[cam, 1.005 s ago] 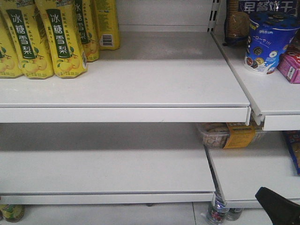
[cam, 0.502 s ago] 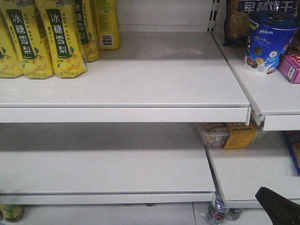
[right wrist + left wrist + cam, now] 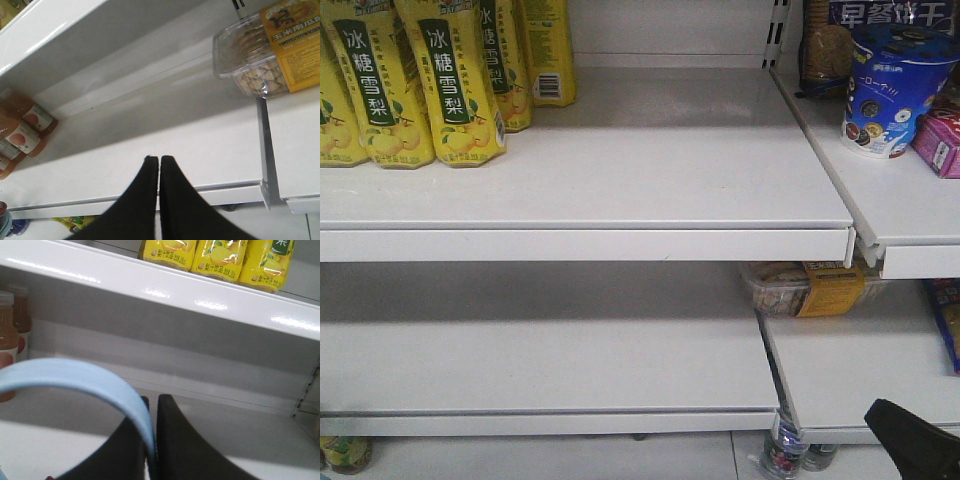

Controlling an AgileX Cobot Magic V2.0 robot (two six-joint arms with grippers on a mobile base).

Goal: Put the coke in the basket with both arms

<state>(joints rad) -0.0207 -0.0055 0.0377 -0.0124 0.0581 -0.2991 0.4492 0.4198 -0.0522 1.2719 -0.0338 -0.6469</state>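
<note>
Yellow pear-drink bottles point(image 3: 430, 80) crowd the 10 o'clock corner of the front view, standing on the upper shelf point(image 3: 620, 160); the white lower shelf point(image 3: 540, 350) below them holds nothing in its middle stretch. Toward 3 o'clock a blue snack tub point(image 3: 895, 90) sits on the neighbouring shelf, with a clear nut box point(image 3: 805, 288) one level down.

In the left wrist view, the left hand point(image 3: 153, 412) is clamped on the pale blue handle point(image 3: 75, 377) of the basket, the strap pinched between its black fingers and arching away to 9 o'clock. Orange-brown bottles point(image 3: 9, 335) stand at the far left edge. The basket's body is out of view.

In the right wrist view, the right hand point(image 3: 159, 162) hovers over the lower shelf with its fingers pressed together and nothing between them. More orange-brown bottles point(image 3: 22, 130) lie at 9 o'clock, the nut box at 1 o'clock. A black wedge at 5 o'clock in the front view is probably this hand.

The coke cannot be seen in any view, so its whereabouts cannot be told; it may already lie in the basket, or elsewhere.

The likely hazards: the thin handle could slip from the left hand's pinch if the basket swings, and the right hand, low beside the shelf edge, could strike the shelf lip or the nut box on a careless move.
</note>
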